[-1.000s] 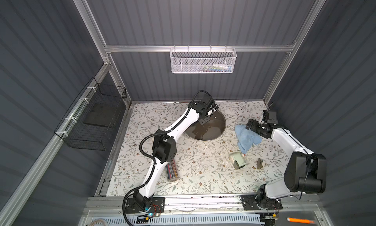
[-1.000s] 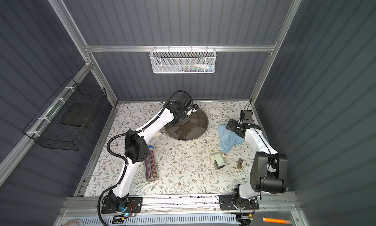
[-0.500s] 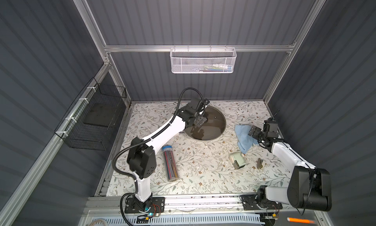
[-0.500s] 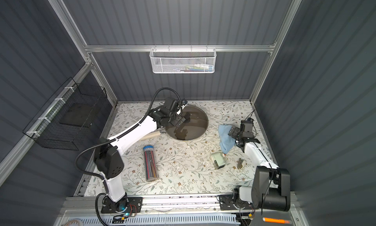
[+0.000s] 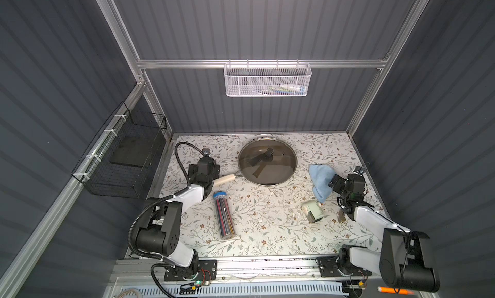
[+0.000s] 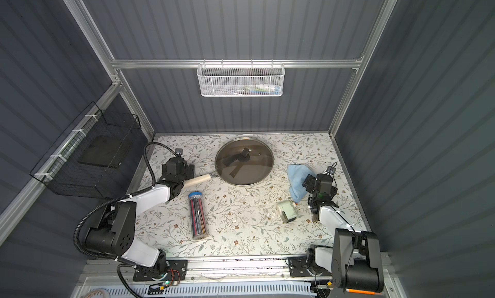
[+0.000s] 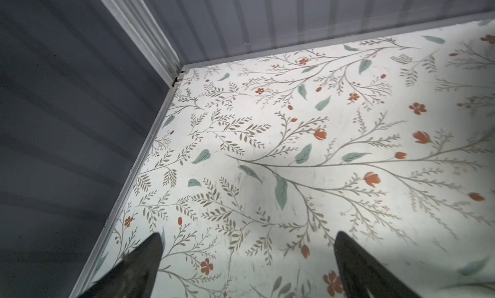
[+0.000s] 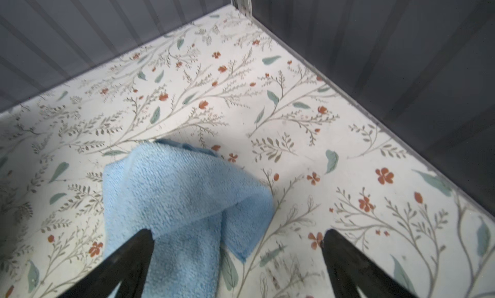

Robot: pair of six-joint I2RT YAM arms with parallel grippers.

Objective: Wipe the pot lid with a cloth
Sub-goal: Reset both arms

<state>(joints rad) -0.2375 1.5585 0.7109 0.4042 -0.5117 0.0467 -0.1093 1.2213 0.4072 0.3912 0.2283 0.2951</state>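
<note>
Lid (image 5: 278, 170) on pan (image 5: 226, 179), back centre, unheld. Cloth (image 5: 320, 177) crumpled on table (image 5: 254, 229), right of it. Right gripper (image 8: 237, 231) jaws wide over cloth edge, nothing gripped; left gripper (image 7: 248, 234) wide, empty, near pan. Risk: pinch catches one fold, cloth drags; loose lid skids under wipe.

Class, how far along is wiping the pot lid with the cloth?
Done: unclear whether wiped; the pot lid sits on the pan. In hand: nothing; left end effector and right end effector are open, empty, the right by the cloth, crumpled. Left, perhaps: grasp cloth, wipe lid.
</note>
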